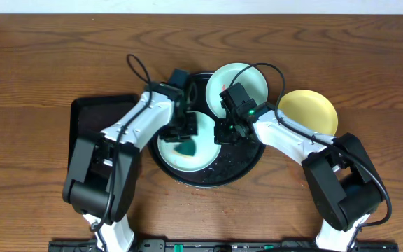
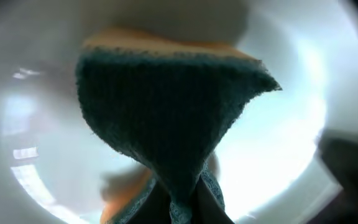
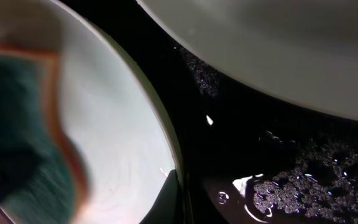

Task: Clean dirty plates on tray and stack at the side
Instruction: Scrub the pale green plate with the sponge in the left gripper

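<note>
The round black tray [image 1: 247, 162] holds a light aqua plate [image 1: 203, 155]. My left gripper [image 1: 185, 130] is shut on a dark green sponge with an orange back [image 1: 187, 148] and presses it onto that plate; the sponge [image 2: 166, 106] fills the left wrist view over the plate [image 2: 284, 149]. My right gripper [image 1: 224, 131] is shut on the plate's right rim [image 3: 166, 149], with one finger [image 3: 180, 199] inside the rim. A second aqua plate [image 1: 240, 82] lies over the tray's far rim. The pale yellow plate [image 1: 309, 112] sits on the table to the right.
A rectangular black tray [image 1: 89, 115] lies to the left of the round tray. The round tray's floor [image 3: 241, 124] is wet, with foam bubbles [image 3: 303, 186]. The second plate [image 3: 278, 43] lies close behind my right gripper. The table is brown wood.
</note>
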Controlling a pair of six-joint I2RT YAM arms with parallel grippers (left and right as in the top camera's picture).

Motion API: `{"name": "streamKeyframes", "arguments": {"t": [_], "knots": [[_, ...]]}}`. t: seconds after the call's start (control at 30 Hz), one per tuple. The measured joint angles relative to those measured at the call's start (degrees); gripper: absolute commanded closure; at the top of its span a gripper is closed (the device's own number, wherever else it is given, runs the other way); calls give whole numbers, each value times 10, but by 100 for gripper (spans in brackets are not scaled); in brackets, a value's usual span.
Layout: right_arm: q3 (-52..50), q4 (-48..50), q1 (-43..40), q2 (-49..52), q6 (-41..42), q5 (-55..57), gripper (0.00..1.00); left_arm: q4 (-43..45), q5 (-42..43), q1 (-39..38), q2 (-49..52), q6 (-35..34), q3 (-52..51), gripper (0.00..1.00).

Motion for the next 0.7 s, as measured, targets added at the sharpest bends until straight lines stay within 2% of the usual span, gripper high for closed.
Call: {"name": "streamKeyframes", "arguments": {"t": [0.1,0.23,0.47,0.7], "knots": [[0,0,0,0,0,0,99,20,32,-21,3,13,0,93],[0,0,0,0,0,2,99,43,30,-26,4,14,0,93],[0,9,0,0,0,-2,99,54,-94,-30,4,-5,0,93],[1,9,1,0,0,-5,99,10,-198,-32,4,-23,5,93]]}}
